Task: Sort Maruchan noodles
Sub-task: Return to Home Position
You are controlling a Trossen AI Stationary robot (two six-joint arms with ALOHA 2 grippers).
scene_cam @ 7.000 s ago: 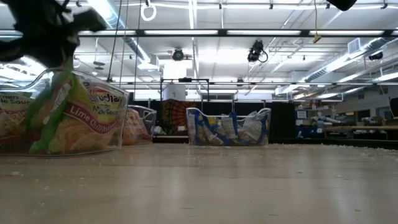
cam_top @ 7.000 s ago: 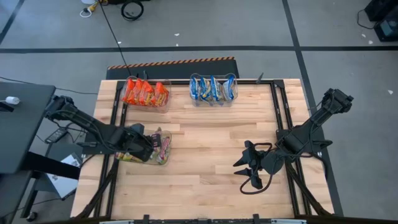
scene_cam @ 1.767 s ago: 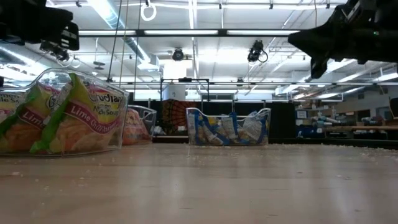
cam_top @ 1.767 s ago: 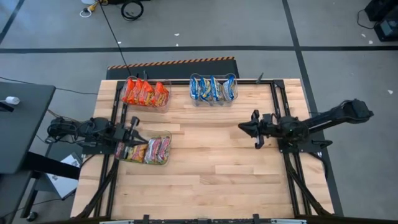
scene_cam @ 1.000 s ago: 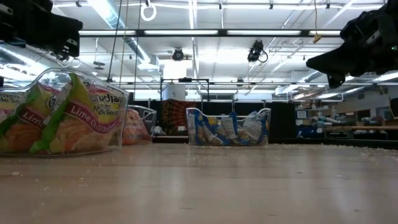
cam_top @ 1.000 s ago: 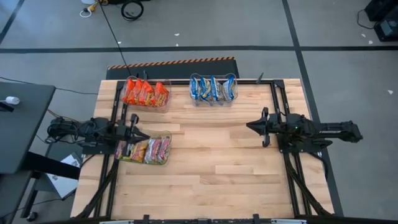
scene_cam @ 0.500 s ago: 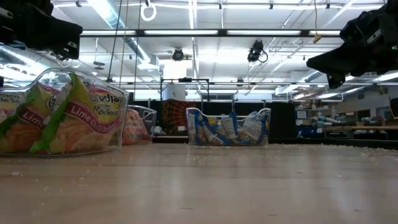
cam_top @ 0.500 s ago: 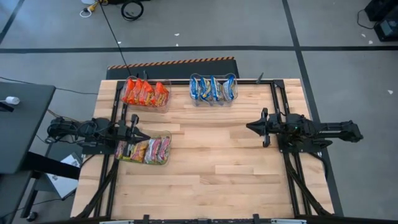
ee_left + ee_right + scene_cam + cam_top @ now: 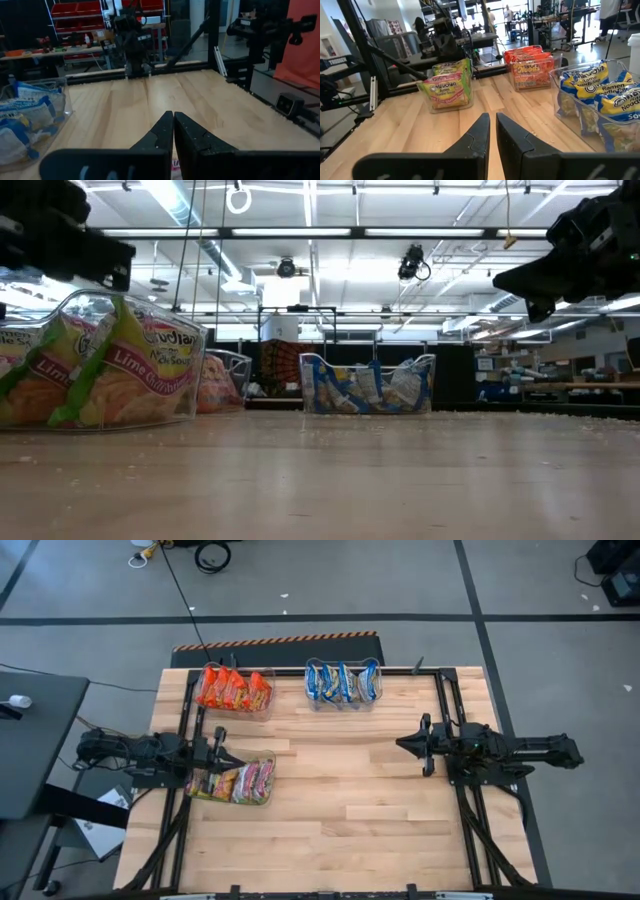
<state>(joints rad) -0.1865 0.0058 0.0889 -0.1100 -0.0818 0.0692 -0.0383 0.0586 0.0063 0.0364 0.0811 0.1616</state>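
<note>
Risk: left gripper (image 9: 221, 747), pressed together and empty, hangs over the rim of the clear bin (image 9: 271, 770) of lime noodle packets (image 9: 240, 782). We could snag it while homing. Right gripper (image 9: 404, 743), likewise closed, is well clear.

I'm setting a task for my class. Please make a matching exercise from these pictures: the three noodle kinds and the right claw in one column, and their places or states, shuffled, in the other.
Column one
A. orange-red packets
B. blue packets
C. green-and-yellow packets
D. right claw

Column two
1. shut, held above bare wood on the right side of the table
2. at the far edge, near the middle
3. beside the left claw
4. at the far left corner

Pairs: A-4, B-2, C-3, D-1
</note>
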